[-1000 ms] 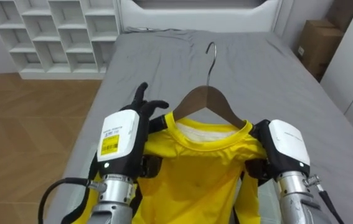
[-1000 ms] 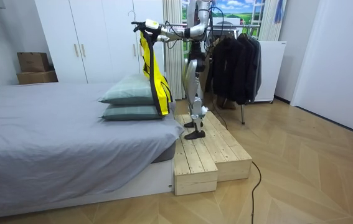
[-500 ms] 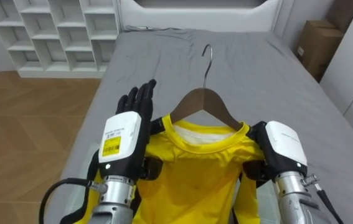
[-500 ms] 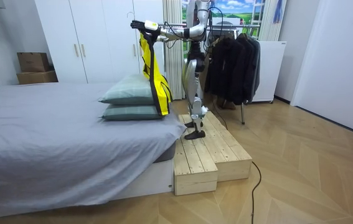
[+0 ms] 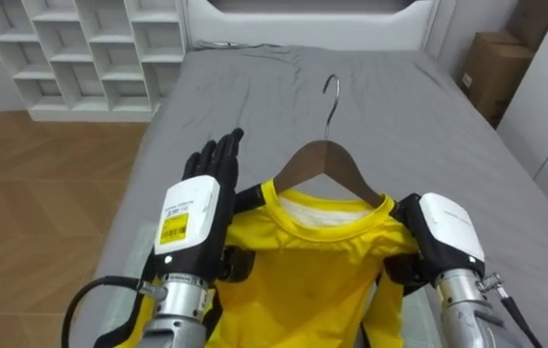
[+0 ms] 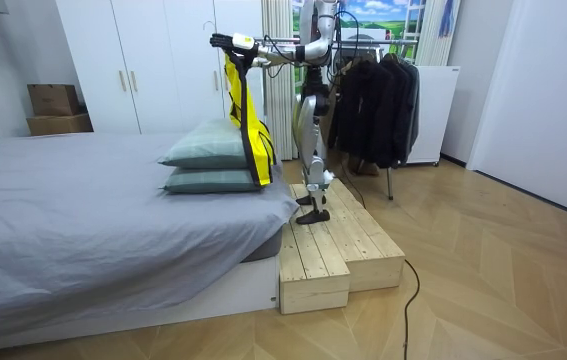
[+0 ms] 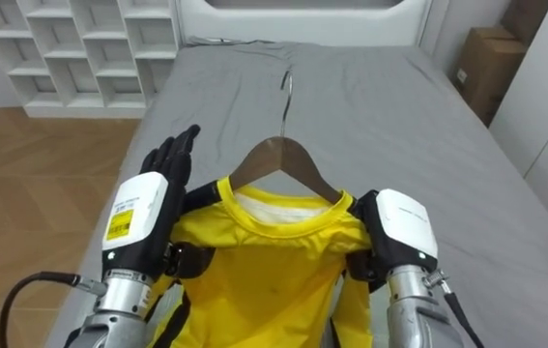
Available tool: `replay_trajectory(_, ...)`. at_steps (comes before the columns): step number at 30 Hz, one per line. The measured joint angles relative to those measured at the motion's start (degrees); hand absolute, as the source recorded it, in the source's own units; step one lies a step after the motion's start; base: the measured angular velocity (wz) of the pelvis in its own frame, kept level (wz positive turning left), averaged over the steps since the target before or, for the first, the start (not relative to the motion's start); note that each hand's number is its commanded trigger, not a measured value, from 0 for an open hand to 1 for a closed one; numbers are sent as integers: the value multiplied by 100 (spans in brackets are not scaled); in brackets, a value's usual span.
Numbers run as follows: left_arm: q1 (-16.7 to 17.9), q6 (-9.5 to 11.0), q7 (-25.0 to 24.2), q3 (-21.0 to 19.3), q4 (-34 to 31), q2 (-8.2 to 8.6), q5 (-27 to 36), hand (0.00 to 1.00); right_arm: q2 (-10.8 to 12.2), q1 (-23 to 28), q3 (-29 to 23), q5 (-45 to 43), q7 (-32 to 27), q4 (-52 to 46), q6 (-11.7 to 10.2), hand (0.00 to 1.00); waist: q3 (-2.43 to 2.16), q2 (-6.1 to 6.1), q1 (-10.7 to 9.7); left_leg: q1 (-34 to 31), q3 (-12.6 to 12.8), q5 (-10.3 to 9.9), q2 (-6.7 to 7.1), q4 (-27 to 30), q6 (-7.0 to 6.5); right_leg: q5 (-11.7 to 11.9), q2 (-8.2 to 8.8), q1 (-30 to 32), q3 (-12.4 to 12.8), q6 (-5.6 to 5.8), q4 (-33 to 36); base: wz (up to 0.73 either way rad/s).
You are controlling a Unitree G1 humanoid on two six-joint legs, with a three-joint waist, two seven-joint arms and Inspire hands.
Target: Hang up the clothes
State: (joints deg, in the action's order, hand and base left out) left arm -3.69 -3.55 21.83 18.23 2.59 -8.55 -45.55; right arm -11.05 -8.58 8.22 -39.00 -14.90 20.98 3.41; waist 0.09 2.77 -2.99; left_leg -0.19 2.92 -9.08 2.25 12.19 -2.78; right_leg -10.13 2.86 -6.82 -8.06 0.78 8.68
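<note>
Left hand (image 5: 194,203): raised at the shirt's left shoulder, fingers (image 5: 217,159) straight and slightly spread, pointing forward over the bed; they close on nothing.
Yellow T-shirt (image 5: 302,275): held up in the air between the two hands, already on the hanger and hanging down in front of the robot. In the room view it hangs over the edge of the bed (image 5: 399,106).
Handling, shirt: judged light, soft and limp. It gives no firm hold and probably slides along the hanger's arms if tilted.
Wooden hanger (image 5: 324,159): inside the collar, its arms hidden under the shoulders. It is the stiff part and carries the load.
Metal hook (image 5: 332,95): stands bare above the collar, thin and probably smooth. It is judged the best place to take hold for hanging, with the hanger's neck just below it as a second choice.
Right hand (image 5: 445,227): at the shirt's right shoulder. Its fingers are hidden behind the cloth, so I cannot tell their state.
Clothes rack (image 6: 373,95): behind the robot, full of dark garments, the likely destination.
</note>
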Motion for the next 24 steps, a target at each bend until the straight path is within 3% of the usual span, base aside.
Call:
replay_trajectory(4,4,81,4,-78,0,-115,43,0,-10,32,-275,530,-145,333,-33,100,-2,5,4,-23,3,0,-1,6,0,0,0,20,4,0,1,0)
replay_trajectory(7,18,222,30,-264,0,-110,104,0,-55,118,-442,947,-192,392,-49,100,-4,13,13,0,9,2,0,5,-2,0,4,-8,3,0,1,0)
replay_trajectory(12,19,241,178,-417,-4,-109,103,0,-154,125,-579,1986,-325,847,-85,100,-11,64,3,62,8,6,10,-55,-10,0,16,-72,-1,0,3,0)
replay_trajectory(21,36,286,168,-454,-4,-124,104,0,-281,126,-742,2454,-355,1319,-91,100,3,167,-34,4,22,26,41,-79,-62,-5,90,-19,-102,19,9,1)
replay_trajectory(24,296,388,168,-455,-2,-235,102,0,-353,147,-783,2644,-483,1484,-93,100,12,221,-75,-37,31,32,40,-35,-76,3,106,31,-127,32,37,0)
